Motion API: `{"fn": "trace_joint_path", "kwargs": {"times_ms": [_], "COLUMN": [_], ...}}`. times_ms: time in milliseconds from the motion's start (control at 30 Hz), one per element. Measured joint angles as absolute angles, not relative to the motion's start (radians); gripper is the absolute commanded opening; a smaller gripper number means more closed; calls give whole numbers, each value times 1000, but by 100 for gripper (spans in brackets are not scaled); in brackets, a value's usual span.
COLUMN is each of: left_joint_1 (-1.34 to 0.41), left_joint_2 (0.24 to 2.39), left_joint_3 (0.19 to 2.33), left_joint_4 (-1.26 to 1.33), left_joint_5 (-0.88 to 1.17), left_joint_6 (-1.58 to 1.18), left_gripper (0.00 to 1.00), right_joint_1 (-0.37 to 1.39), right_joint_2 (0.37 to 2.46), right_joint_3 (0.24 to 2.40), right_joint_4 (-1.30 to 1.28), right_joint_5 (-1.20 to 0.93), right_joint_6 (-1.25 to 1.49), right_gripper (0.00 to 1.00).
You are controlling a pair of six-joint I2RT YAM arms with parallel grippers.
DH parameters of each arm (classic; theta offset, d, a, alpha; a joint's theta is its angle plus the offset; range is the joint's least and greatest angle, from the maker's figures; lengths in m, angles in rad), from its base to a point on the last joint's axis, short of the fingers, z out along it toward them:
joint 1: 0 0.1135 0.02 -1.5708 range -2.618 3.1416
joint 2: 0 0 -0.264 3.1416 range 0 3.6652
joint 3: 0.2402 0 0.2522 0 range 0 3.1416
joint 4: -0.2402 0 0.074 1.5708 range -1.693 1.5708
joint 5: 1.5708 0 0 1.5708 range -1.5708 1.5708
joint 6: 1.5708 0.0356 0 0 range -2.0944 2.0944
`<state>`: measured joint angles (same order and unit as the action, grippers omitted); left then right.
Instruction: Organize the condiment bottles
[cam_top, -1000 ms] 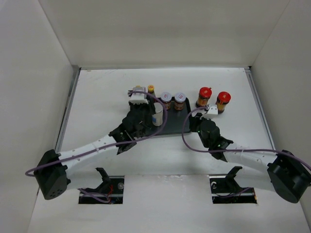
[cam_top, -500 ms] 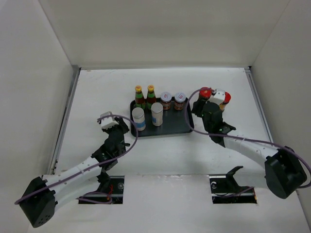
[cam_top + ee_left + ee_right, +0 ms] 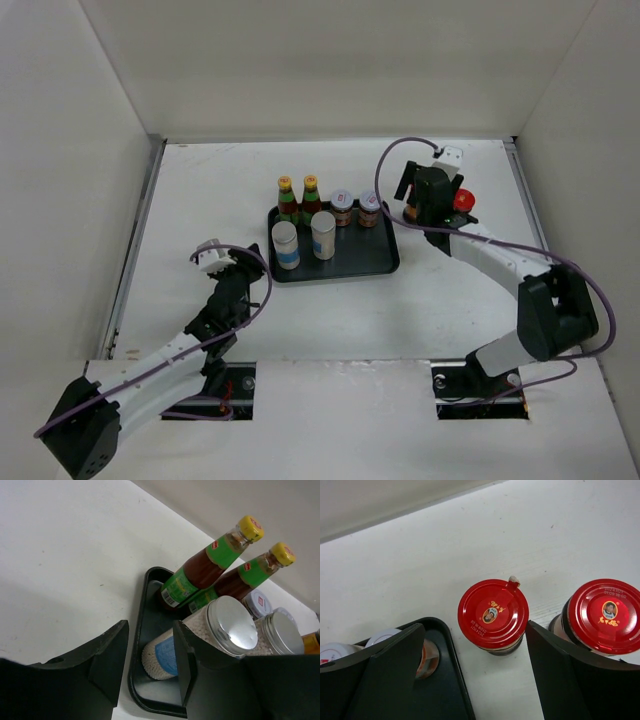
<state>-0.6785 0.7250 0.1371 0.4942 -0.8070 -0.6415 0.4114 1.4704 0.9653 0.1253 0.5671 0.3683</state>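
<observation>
The black tray [image 3: 385,262] holds two yellow-capped green-labelled bottles [image 3: 298,198], two pale-lidded jars [image 3: 355,207] and two grey-topped white cylinders [image 3: 303,240]. My left gripper [image 3: 240,262] hangs left of the tray, open, with nothing between its fingers [image 3: 107,660]; past them stand a cylinder [image 3: 165,652] and the bottles [image 3: 210,562]. Right of the tray my right gripper [image 3: 420,200] is open above a red-lidded jar [image 3: 493,612], one finger [image 3: 395,665] over the tray's edge [image 3: 452,680]. The second red-lidded jar [image 3: 604,616] stands just right of it [image 3: 463,200].
White walls close in the table on the left, far and right sides. A metal strip [image 3: 140,230] runs along the left edge. Purple cables trail over both arms. The two arm bases sit at the near edge.
My left arm pulled back from the tray toward the near left, and a second white cylinder now stands there. My right arm reached farther, over the left red-lidded jar. Both grippers opened.
</observation>
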Motion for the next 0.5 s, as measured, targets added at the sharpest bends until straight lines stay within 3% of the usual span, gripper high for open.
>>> {"fn": "trace_joint_path", "kwargs": {"times_ms": [500], "left_joint_1": [-671], "left_joint_2": [744], "left_joint_3": [128], "left_joint_4": [520], "left_joint_5": [-786], "left_joint_6": [-675], "left_gripper": [59], "right_joint_1": [379], "right_joint_2": [1618], "right_joint_3": [1029], "right_joint_4": [52], "right_joint_5": [609], "right_joint_6": [344], "right_gripper": [88]}}
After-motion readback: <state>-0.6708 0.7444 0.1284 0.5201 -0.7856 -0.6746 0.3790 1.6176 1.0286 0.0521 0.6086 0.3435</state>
